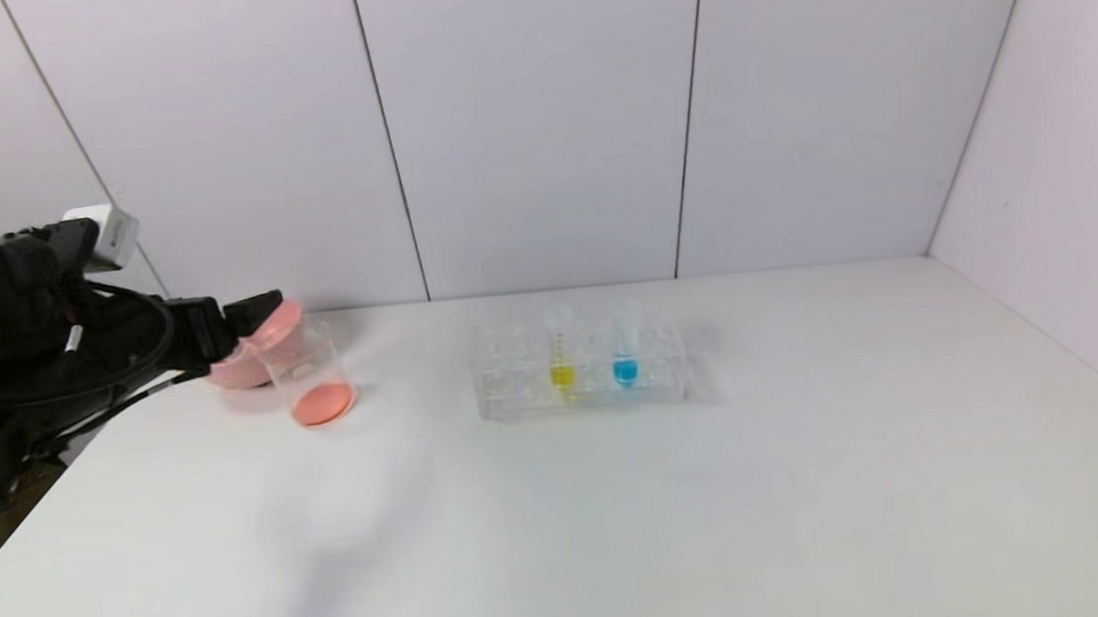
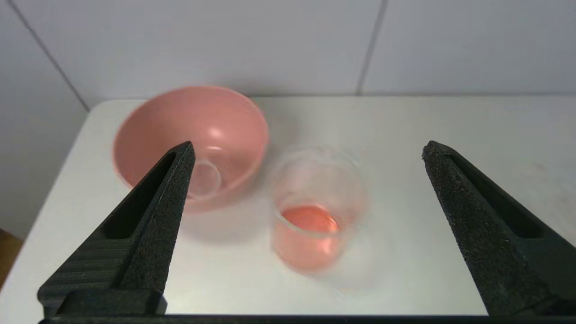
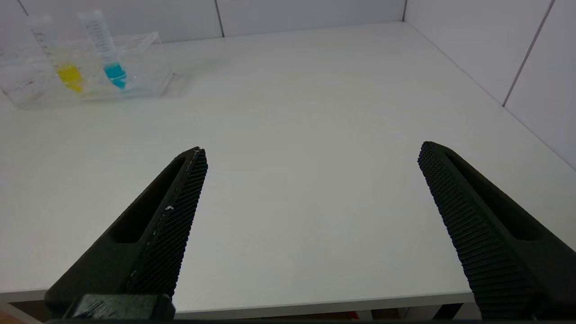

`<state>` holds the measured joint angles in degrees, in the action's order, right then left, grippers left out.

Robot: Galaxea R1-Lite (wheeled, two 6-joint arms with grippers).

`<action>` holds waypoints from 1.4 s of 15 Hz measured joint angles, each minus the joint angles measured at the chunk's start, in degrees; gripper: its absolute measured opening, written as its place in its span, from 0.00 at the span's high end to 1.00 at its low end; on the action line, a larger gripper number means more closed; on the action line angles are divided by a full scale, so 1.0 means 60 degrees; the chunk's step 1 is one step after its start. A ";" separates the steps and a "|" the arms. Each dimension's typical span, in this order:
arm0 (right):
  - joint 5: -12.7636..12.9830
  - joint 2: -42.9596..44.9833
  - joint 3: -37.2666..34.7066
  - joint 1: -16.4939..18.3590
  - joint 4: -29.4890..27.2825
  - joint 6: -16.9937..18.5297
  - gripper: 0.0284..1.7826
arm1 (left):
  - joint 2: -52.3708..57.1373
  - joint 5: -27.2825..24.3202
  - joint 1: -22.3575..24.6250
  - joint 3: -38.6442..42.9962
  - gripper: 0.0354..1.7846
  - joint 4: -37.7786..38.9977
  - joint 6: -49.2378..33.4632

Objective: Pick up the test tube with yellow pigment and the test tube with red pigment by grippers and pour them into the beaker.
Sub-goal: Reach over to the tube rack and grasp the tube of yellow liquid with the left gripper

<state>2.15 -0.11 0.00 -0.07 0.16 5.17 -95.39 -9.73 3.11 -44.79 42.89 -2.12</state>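
The clear beaker (image 1: 314,377) stands at the table's far left with red-orange liquid in its bottom; it also shows in the left wrist view (image 2: 315,225). My left gripper (image 1: 251,315) is open and empty, just left of and above the beaker; in its wrist view (image 2: 308,148) the beaker lies between the spread fingers. The yellow-tipped test tube (image 1: 560,352) stands upright in the clear rack (image 1: 517,396), also in the right wrist view (image 3: 67,72). No red-tipped tube shows. My right gripper (image 3: 310,150) is open and empty over the table's near edge.
A pink bowl (image 1: 263,335) sits right behind the beaker, touching it or nearly so, with a clear round-rimmed object (image 2: 204,180) lying inside. A blue-tipped tube (image 1: 623,350) stands beside the yellow one. White walls close the back and the right side.
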 joint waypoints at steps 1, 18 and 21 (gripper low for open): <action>-0.0004 0.0000 0.0000 0.0000 0.0000 0.0000 0.04 | 0.0573 -0.0679 -0.0073 0.0323 0.01 -0.0575 0.0130; -0.0004 0.0000 0.0000 0.0000 0.0000 0.0000 0.04 | -0.1260 0.4537 -0.7418 0.0939 0.01 0.1666 -0.0922; 0.0000 0.0000 0.0000 0.0000 0.0000 0.0000 0.04 | -0.2743 0.6049 -0.7895 -0.0207 0.01 0.2361 -0.0931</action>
<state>2.15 -0.11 0.00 -0.07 0.16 5.17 -111.85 26.56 -44.26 -46.03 57.05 -7.70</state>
